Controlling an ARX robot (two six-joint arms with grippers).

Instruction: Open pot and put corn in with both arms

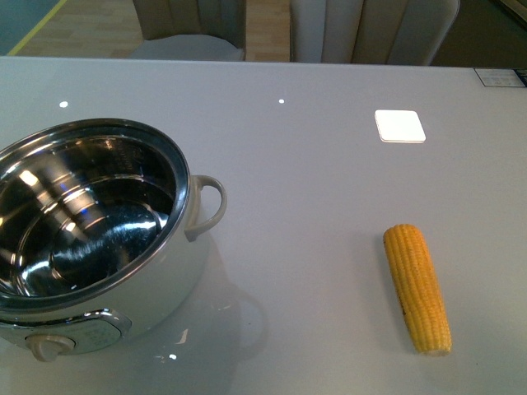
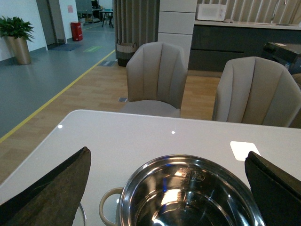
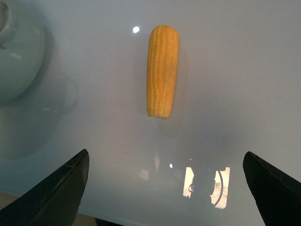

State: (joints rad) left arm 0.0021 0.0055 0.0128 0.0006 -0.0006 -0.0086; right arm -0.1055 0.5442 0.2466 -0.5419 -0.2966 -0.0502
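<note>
Yellow corn (image 1: 417, 286) well apart from uncovered pot (image 1: 183, 263), white square (image 1: 400, 126) beyond; left pincer (image 2: 167, 153), right pincer (image 3: 165, 153) splayed, empty.

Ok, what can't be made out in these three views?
Large round white electric pot with steel interior: cut by the front view's left edge and the left wrist view's bottom edge.
Black left gripper and black right gripper: absent from the front view; wrist views show only spread fingertips.
Small label at the grey table's far right corner, front view: too small to read.
Yellow husked corn cob: underside hidden against the table.
</note>
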